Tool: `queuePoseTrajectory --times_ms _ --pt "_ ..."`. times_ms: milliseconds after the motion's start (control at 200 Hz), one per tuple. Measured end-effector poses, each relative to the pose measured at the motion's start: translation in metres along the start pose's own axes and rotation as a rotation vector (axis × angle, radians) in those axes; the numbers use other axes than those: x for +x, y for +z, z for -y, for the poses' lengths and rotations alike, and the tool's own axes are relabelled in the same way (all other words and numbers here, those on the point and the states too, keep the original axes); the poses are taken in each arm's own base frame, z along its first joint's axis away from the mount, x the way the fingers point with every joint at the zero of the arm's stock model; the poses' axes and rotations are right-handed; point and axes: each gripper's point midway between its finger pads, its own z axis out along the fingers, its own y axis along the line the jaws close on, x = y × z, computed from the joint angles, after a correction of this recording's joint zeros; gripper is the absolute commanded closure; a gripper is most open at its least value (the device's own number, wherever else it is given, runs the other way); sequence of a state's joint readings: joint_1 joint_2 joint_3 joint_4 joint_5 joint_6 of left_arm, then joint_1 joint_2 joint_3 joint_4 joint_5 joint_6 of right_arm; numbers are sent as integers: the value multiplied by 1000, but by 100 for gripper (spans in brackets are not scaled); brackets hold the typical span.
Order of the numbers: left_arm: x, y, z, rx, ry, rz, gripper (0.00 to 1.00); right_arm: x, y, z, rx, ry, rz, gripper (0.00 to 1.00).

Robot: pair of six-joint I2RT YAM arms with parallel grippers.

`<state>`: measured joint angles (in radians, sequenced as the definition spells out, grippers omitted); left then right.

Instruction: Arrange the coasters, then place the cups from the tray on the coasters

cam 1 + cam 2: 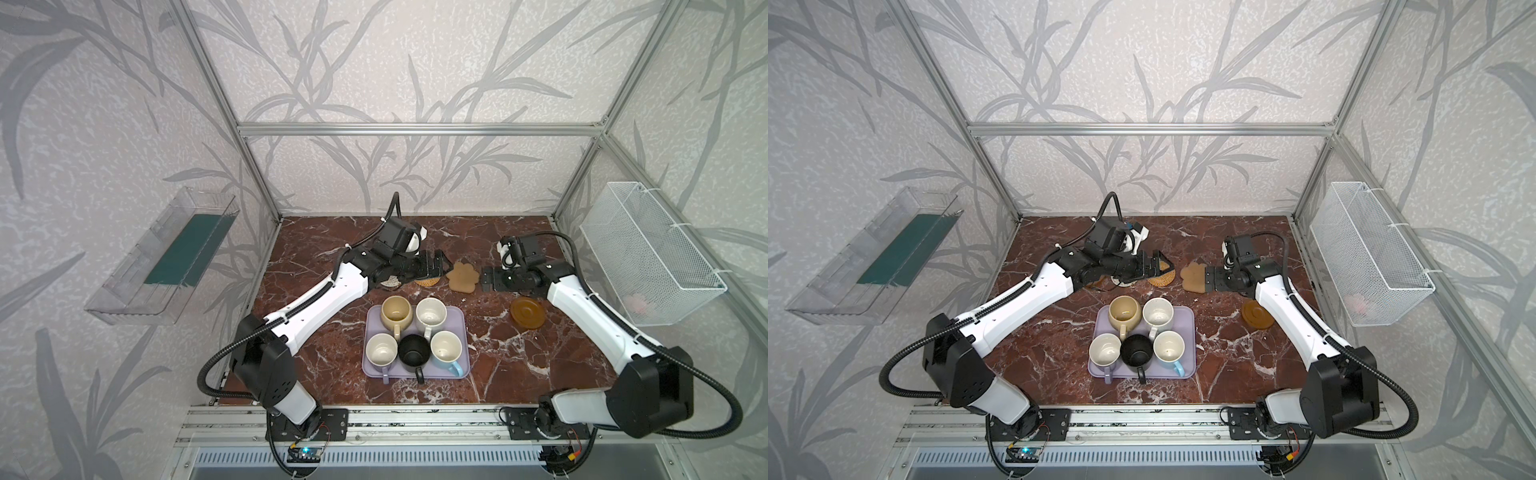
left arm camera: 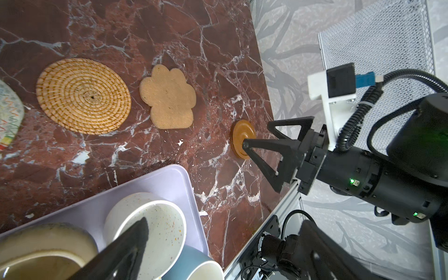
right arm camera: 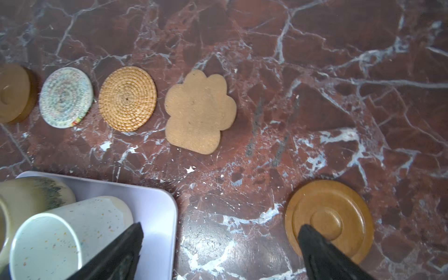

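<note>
Several coasters lie in a row at the back of the table: an amber disc [image 3: 13,93], a whitish woven round [image 3: 66,97], a tan rattan round [image 3: 127,98] and a beige paw [image 1: 461,277]. A second amber disc [image 1: 528,312] lies apart, nearer the right arm. The lilac tray [image 1: 461,332] holds all the cups: beige [image 1: 397,312], white [image 1: 431,311], lilac [image 1: 381,349], black [image 1: 413,353] and light blue [image 1: 446,348]. My left gripper [image 1: 434,261] hangs open and empty over the rattan round. My right gripper [image 1: 487,280] is open and empty just right of the paw.
A clear bin [image 1: 162,257] hangs on the left wall. A white wire basket [image 1: 648,257] hangs on the right wall. Aluminium frame posts stand at the table's back corners, and a metal rail [image 1: 415,419] runs along the front.
</note>
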<state>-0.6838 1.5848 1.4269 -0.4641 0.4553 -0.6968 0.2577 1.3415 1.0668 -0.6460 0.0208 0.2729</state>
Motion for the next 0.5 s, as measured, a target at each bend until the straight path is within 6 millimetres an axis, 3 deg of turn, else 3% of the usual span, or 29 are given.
queuePoseTrajectory --times_ms 210,370,500 --pt "38 19 11 6 30 -75 1 30 11 34 52 112 -37 1" --pt "50 27 23 21 55 -96 1 54 24 55 98 156 -85 1" --pt "58 40 26 7 69 -112 1 60 34 68 124 190 -119 0"
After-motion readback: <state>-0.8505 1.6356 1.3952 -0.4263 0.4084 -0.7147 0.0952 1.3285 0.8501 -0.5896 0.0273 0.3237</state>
